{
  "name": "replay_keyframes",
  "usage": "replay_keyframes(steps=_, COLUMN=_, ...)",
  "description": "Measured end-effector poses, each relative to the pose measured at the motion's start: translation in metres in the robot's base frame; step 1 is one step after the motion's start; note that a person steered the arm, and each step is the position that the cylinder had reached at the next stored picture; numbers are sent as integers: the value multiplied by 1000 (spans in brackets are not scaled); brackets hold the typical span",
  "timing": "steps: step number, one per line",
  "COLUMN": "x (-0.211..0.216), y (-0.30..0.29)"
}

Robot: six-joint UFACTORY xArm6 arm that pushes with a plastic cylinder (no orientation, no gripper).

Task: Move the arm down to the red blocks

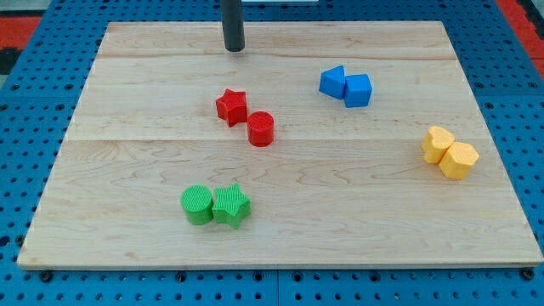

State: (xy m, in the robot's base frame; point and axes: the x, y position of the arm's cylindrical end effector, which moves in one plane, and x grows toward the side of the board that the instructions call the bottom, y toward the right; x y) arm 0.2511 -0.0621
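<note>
Green blocks, a ribbed cylinder (197,205) and a star (230,206) touching side by side, sit nearest the camera at the view's bottom, on a pale wooden board (127,246). Farther up and near the board's middle lie the task's pieces: a red star (231,107) and, touching it on its lower right, a red cylinder (261,129). My tip (234,48) stands low over the board, well beyond them toward the view's top edge, almost directly in line with the red star, with bare wood between. No jaws or fingers exist on this rig, only the dark rod, so nothing is open, closed or gripped.

Out to the view's right, two blue blocks (346,86) huddle together, their exact shapes hard to make out, and two yellow blocks (450,153) rest near the right edge, one apparently a heart, the other a hexagon.

Judged from this layout, the run down the view is short and unobstructed, and the chief risk is overshoot: a tip that fails to stop beside the red pair would strike the star, shove it into the cylinder and scatter both toward the green blocks. Drifting toward the view's right on the way down could instead carry it nearer the blue pair.

No brand, label or legible writing appears on the blocks, board or blue perforated table (34,102).
</note>
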Motion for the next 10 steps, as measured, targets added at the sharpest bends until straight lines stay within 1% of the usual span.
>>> replay_keyframes(steps=2, x=1, y=0)
replay_keyframes(steps=3, x=40, y=0)
replay_keyframes(steps=4, x=69, y=-2)
replay_keyframes(steps=5, x=69, y=-19)
replay_keyframes(steps=6, x=90, y=-73)
replay_keyframes(steps=7, x=149, y=-109)
replay_keyframes(steps=8, x=215, y=-118)
replay_keyframes(steps=10, x=223, y=-122)
